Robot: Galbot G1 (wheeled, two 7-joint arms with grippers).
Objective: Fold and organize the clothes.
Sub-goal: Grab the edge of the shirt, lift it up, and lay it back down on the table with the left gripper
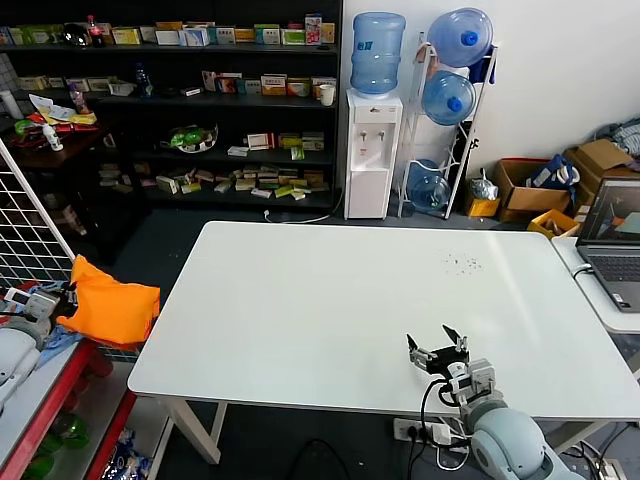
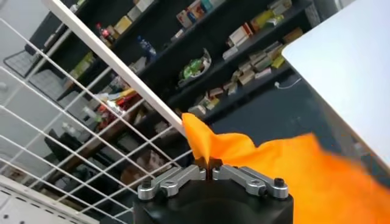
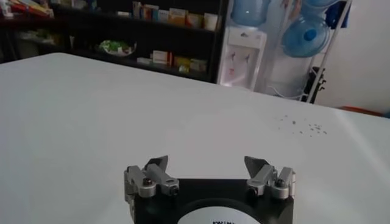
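Note:
The bright orange T-shirt hangs bunched in the air left of the white table, off its left edge. My left gripper is shut on a fold of the T-shirt; the left wrist view shows the orange fabric pinched between the closed fingertips. No lettering shows. My right gripper is open and empty above the table's near right edge; in the right wrist view its fingers stand wide apart over bare tabletop.
A white wire rack stands at the far left beside the left gripper. A red-framed cart sits below it. A laptop is on a side table at right. Small dark specks lie on the far right of the table.

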